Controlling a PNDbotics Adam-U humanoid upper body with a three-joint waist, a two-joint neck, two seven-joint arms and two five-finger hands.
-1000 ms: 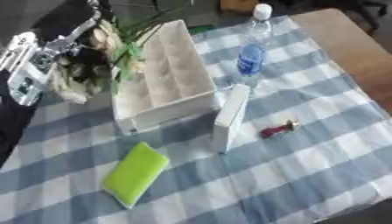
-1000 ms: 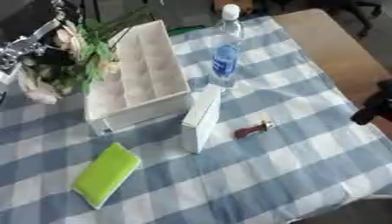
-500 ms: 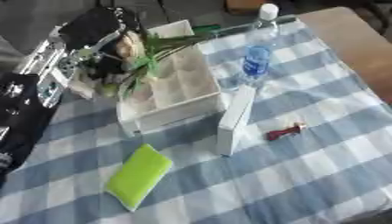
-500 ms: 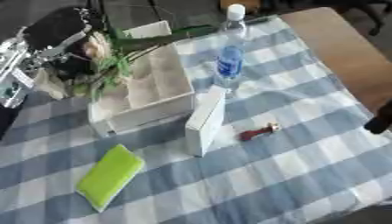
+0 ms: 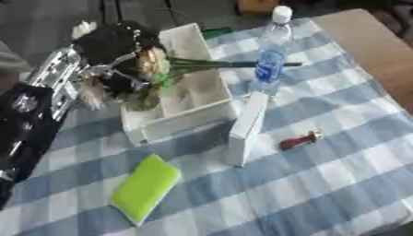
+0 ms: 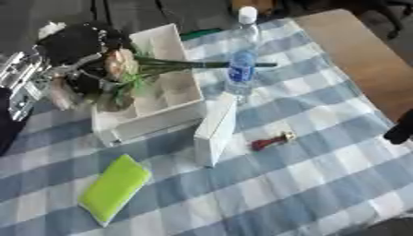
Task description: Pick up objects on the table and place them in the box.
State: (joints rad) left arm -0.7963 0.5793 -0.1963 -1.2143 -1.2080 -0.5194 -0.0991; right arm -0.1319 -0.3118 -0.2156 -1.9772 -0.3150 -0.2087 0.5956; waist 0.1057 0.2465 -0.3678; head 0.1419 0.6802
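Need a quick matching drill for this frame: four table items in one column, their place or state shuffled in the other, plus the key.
Items:
1. flower bunch
2. water bottle
3. green sponge
4. small red object

Places or states:
A. lying flat at the near left of the cloth
B. standing upright behind the box
C. held by the left hand over the white box
D. lying right of the upright white panel

Pairs: 1-C, 2-B, 3-A, 4-D
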